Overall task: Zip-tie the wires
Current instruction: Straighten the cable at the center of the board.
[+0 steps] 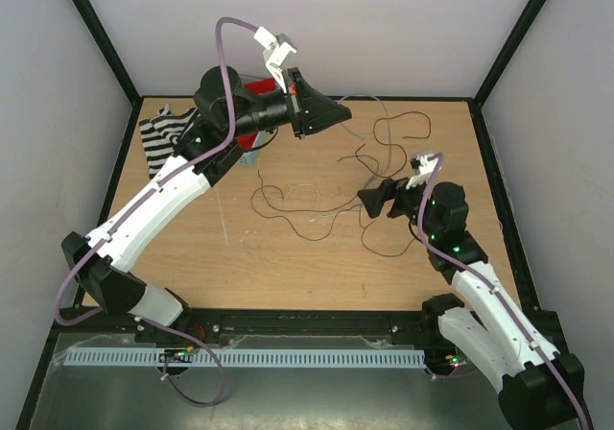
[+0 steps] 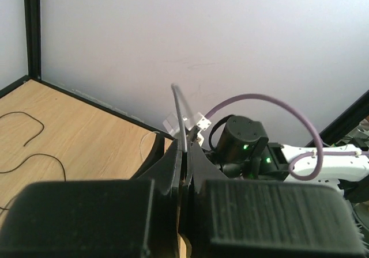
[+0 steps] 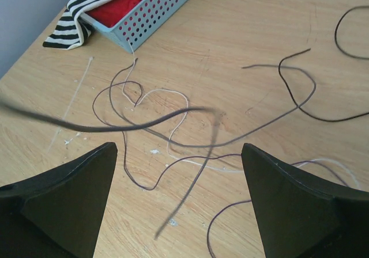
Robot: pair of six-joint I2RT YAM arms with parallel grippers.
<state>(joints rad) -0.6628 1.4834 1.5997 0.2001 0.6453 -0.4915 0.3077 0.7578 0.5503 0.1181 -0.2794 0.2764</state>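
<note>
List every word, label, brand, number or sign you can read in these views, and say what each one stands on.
None: no view shows readable text.
The blue basket and the striped cloth carry only holes and stripes.
The green lights on the right arm are plain dots, not signs.

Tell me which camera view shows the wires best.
The right wrist view: the wires fill the frame, large enough to tell dark strands from pale ones, though one is blurred. The top external view shows the whole spread, but hair-thin. The left wrist view catches only two dark curls at its left edge.
</note>
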